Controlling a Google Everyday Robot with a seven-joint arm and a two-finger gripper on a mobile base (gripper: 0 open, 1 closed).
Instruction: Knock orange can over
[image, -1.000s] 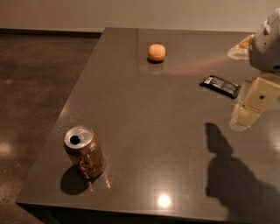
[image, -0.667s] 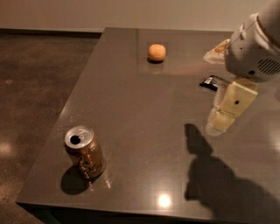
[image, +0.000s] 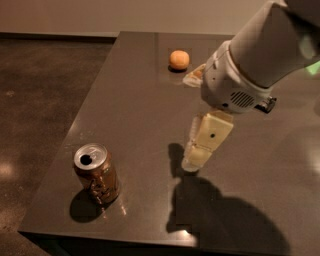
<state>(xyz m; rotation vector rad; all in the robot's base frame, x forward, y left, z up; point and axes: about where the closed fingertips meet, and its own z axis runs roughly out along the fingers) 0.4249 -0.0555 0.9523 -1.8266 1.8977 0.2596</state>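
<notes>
Near-left corner: orange can (image: 96, 172) stands upright, close to the worktop (image: 135, 115) edges
Mid-worktop: tool (image: 192, 160) hangs low, right of the can, well apart; fingers spread
Risk, height: a sweep above the rim would miss
Risk, edge: a hard leftward push could roll the can off the worktop
Risk, glance: an off-centre touch may only slide it

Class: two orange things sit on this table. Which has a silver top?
The orange can at the near-left corner, upright, silver lid; the round fruit farther back has none. The gripper hovers right of the can.
</notes>
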